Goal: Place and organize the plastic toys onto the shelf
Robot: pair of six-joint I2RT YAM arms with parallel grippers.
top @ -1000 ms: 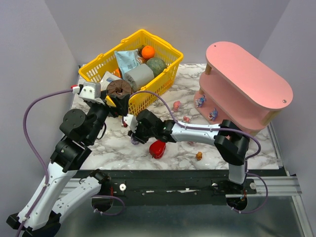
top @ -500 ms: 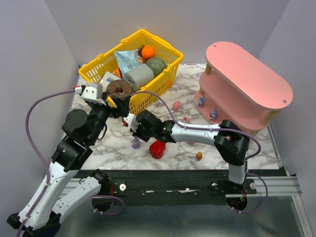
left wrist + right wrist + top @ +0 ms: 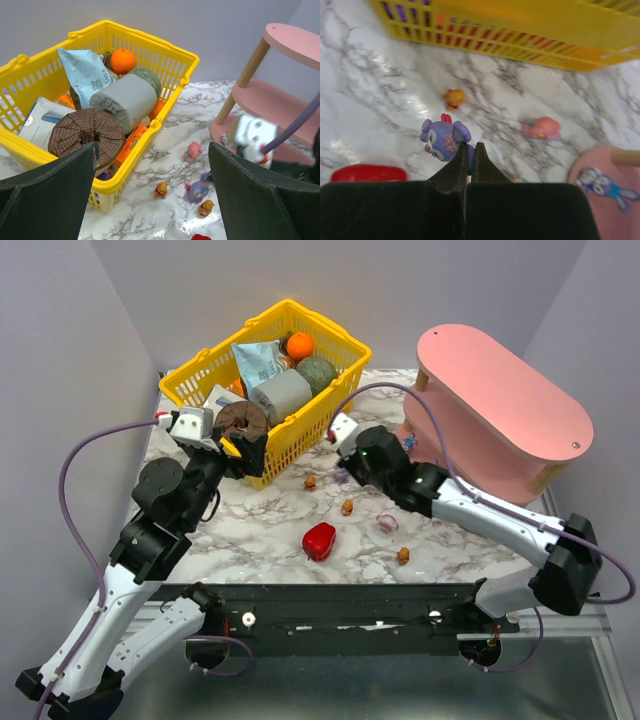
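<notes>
Pinching the purple figurine (image 3: pixel 442 137) with the right gripper (image 3: pixel 468 150), tips closed on just its rear edge. Hanging low over the marble table (image 3: pixel 250 530), centre of the overhead view, left of the pink shelf (image 3: pixel 500 390). Light, hard, glossy plastic, so probably prone to twist or slip from so thin a bite; safer taken across the body. Left gripper (image 3: pixel 152 150) spread wide, holding nothing, facing the yellow basket (image 3: pixel 175 50).

We close our right gripper (image 3: pixel 468 151) on the purple figurine (image 3: pixel 442 139) and lift it from the marble beside the red pepper (image 3: pixel 319 540). Our right arm swings from there toward the pink shelf (image 3: pixel 500 390), uncovering an orange figurine (image 3: pixel 310 481) by the yellow basket (image 3: pixel 322 416).
</notes>
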